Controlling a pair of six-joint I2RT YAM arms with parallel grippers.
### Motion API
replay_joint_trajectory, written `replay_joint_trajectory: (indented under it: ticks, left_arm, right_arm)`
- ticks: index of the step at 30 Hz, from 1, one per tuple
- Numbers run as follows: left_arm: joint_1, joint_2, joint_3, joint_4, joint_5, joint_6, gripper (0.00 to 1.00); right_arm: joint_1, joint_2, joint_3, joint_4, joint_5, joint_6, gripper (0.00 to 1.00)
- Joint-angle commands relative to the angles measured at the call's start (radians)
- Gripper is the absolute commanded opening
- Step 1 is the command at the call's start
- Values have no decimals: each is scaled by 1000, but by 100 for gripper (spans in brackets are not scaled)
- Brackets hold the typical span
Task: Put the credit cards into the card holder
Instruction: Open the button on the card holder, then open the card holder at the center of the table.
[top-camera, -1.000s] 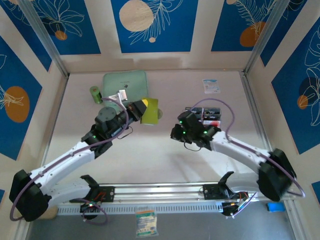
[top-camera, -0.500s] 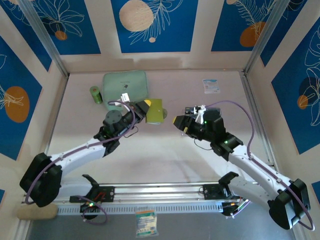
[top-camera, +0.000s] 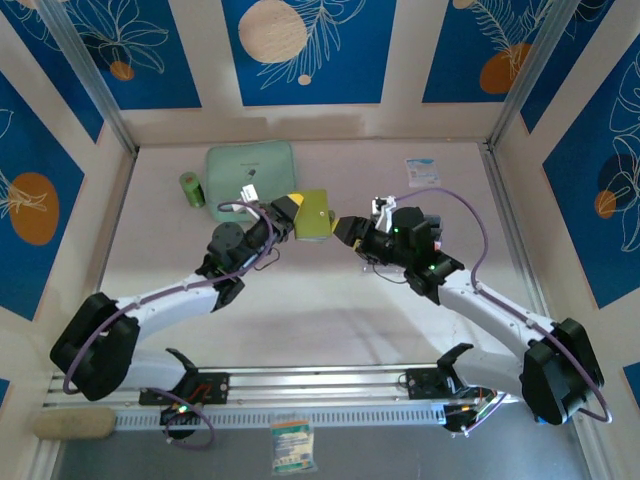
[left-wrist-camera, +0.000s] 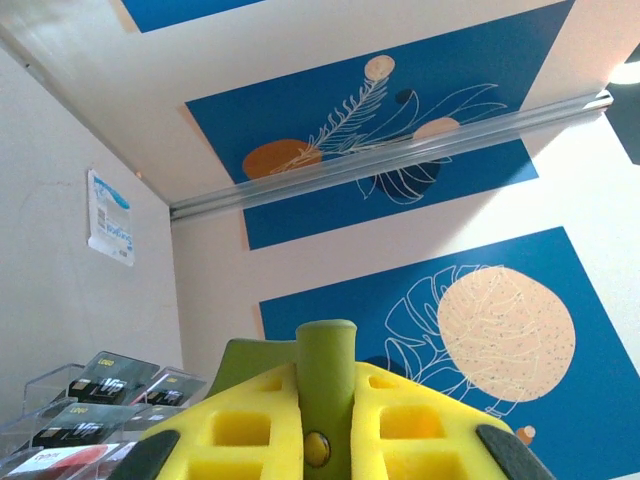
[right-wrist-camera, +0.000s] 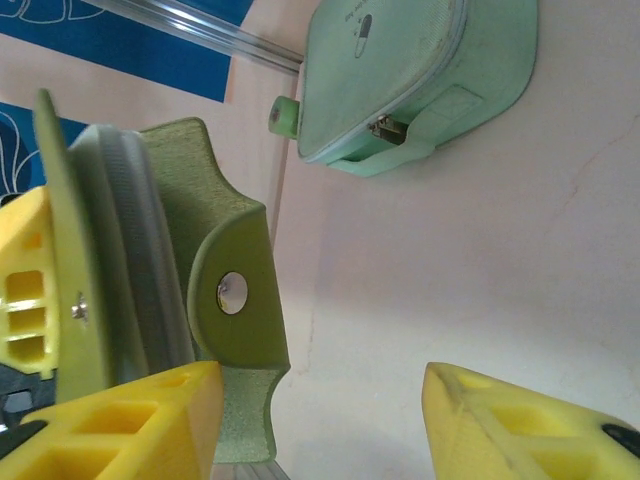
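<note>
The job is at an early stage: as far as can be seen, no card has gone into the holder yet.

Over the middle of the pale worktop (top-camera: 320, 300), the left hand (top-camera: 288, 210) is clenched on the small olive-green folding card holder (top-camera: 314, 215) and holds it up off the surface. In the left wrist view its yellow fingers (left-wrist-camera: 240, 430) press the holder's edge from both sides.

Just beside it, the right hand (top-camera: 348, 228) faces the holder with its yellow fingers (right-wrist-camera: 130, 420) spread and nothing between them. One finger is close to the holder's flap, though I cannot tell whether it touches. The flap stands open, showing the snap button and a pale grey lining. The pocket itself is hidden, so whether it holds anything cannot be told.

Beyond the right hand, the credit cards (left-wrist-camera: 112, 372), black ones with white lettering and at least one pale with red, stand in a clear plastic tray (left-wrist-camera: 40, 395) on the worktop. All of them seem left to move.

At the far side lie a mint-green zip case (top-camera: 250, 168), apparently zipped with its contents unseen, a small green cylinder (top-camera: 190, 189) just beside it, and a white-and-blue paper packet (top-camera: 422, 172).
</note>
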Motion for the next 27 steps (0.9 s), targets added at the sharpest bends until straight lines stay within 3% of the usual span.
replay_joint_trajectory:
  ticks: [1, 14, 27]
  left_arm:
    - [8, 13, 10, 93, 10, -26, 0]
    - [4, 38, 24, 153, 26, -47, 0]
    - [3, 59, 23, 170, 32, -52, 0]
  right_arm:
    - [-10, 18, 9, 60, -13, 14, 52]
    - [-47, -16, -53, 52, -30, 36, 50]
    - [-46, -221, -102, -2, -23, 27, 52]
